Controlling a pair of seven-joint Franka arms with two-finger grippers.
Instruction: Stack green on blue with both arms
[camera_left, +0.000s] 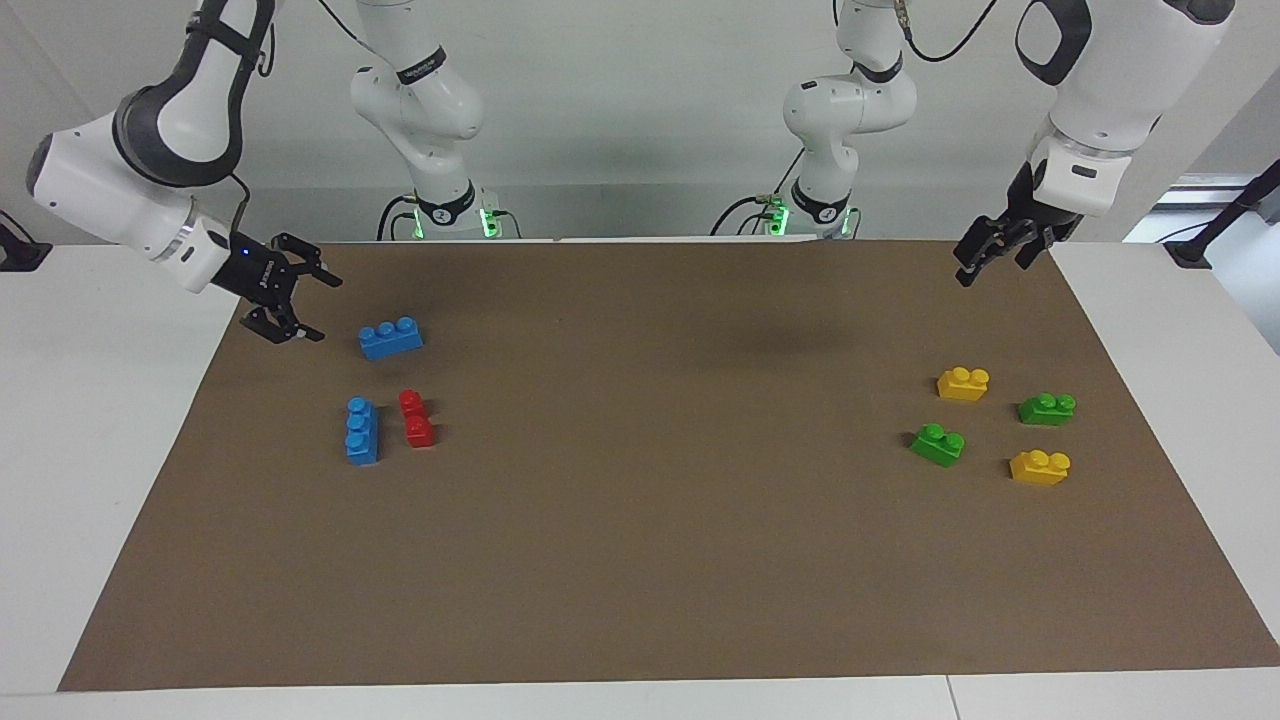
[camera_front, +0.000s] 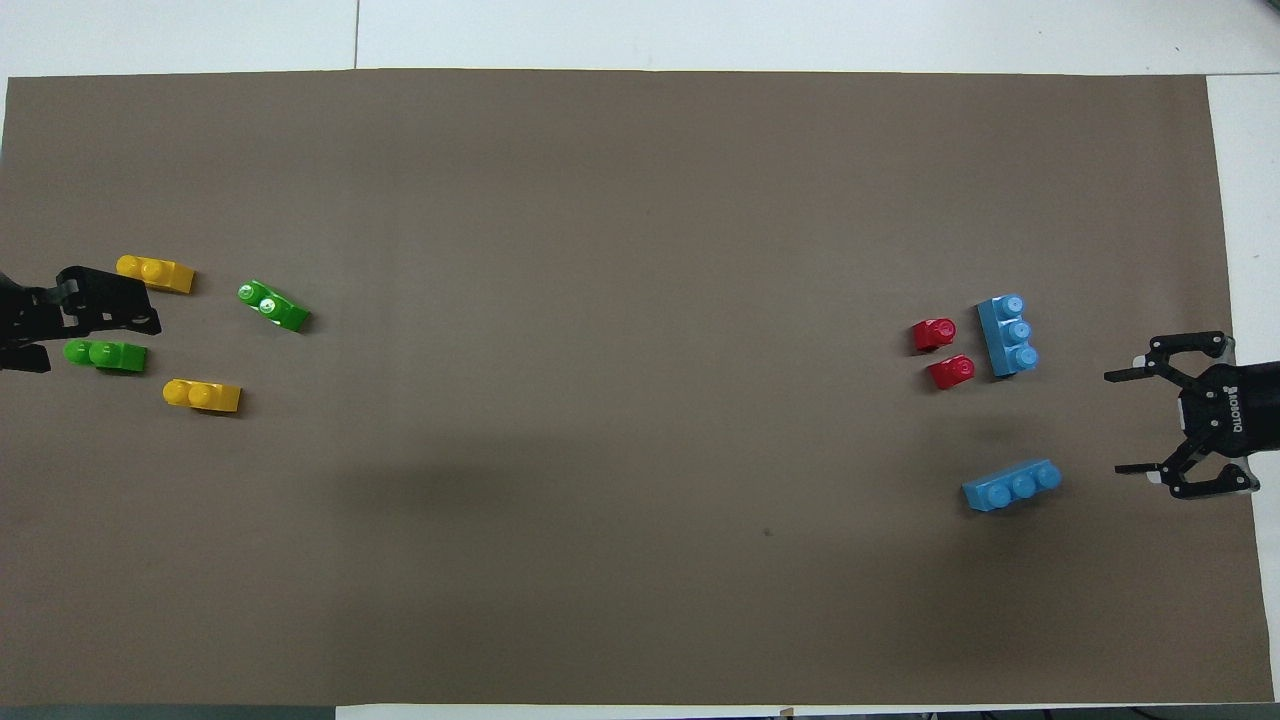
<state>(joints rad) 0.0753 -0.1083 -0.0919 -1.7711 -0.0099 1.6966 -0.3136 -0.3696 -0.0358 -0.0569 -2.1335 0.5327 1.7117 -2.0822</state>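
We saw the right gripper (camera_left: 314, 308) at the upper left of the facing view, held well above the edge of the brown mat (camera_left: 640, 560), its fingers spread wide and holding nothing. Just beside it, toward the middle of the mat, lay one blue brick (camera_left: 391, 338) flat on the mat with its three studs up. In the overhead view this same gripper (camera_front: 1122, 422) sat at the right edge of the frame, with that blue brick (camera_front: 1012, 485) just below and inward of it.

A second blue brick (camera_left: 362, 431) lay lower in the facing view, farther from the robots, with a red brick (camera_left: 416, 418) just beside it, the two apart by a narrow gap.

The left gripper (camera_left: 985, 262) hung in the air at the upper right of the facing view, over the mat's corner near the robots; it gripped nothing, and we took its fingers to be released. In the overhead view it (camera_front: 100, 310) showed at the left edge of the frame.

The green bricks were in the right part of the facing view, both resting on the mat: one green brick (camera_left: 1047, 408) toward the mat's edge, the other green brick (camera_left: 938, 445) a little lower and more inward. One yellow brick (camera_left: 963, 383) lay above them in the frame and another yellow brick (camera_left: 1039, 467) below. All four stood apart from each other and well apart from the blue ones.
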